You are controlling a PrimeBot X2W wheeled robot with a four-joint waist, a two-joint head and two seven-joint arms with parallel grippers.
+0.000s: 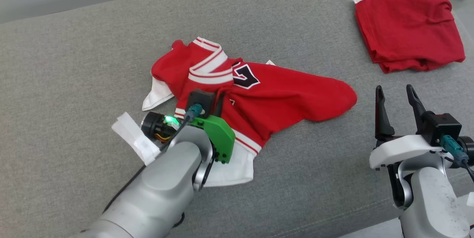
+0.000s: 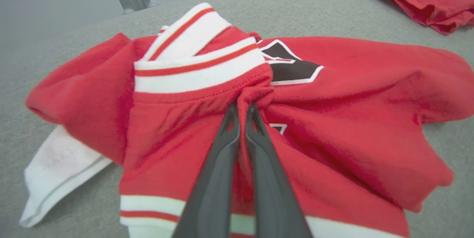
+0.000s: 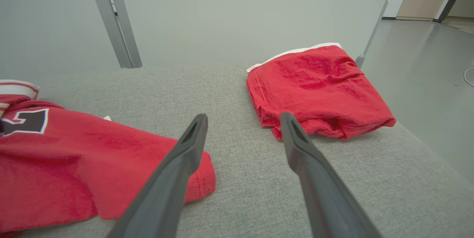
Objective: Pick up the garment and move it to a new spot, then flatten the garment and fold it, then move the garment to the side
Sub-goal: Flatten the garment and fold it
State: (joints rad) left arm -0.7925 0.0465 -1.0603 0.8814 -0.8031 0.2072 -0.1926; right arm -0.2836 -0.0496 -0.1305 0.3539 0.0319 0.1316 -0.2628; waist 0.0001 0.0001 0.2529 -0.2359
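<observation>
Pinching: the left gripper [image 2: 242, 111] has its two dark fingers pressed together on a raised fold of the red jersey [image 1: 289, 93], just below the striped collar band.
Garment: the red jersey lies crumpled near the middle of the grey upholstered surface [image 1: 81, 64]. White-and-red ribbed trim shows at collar and hem, and a black number patch edged in white sits beside the collar. White fabric pokes out at its left and near edges.
Other arm: the right gripper [image 1: 394, 89] has its jaws spread wide and holds nothing. It stands near the jersey's right end without touching it.
Far right: a folded red cloth [image 1: 407, 27] with a white band along its far edge lies well apart from the jersey.
Near side: the grey left forearm [image 1: 166, 178] reaches over the jersey's white hem.
</observation>
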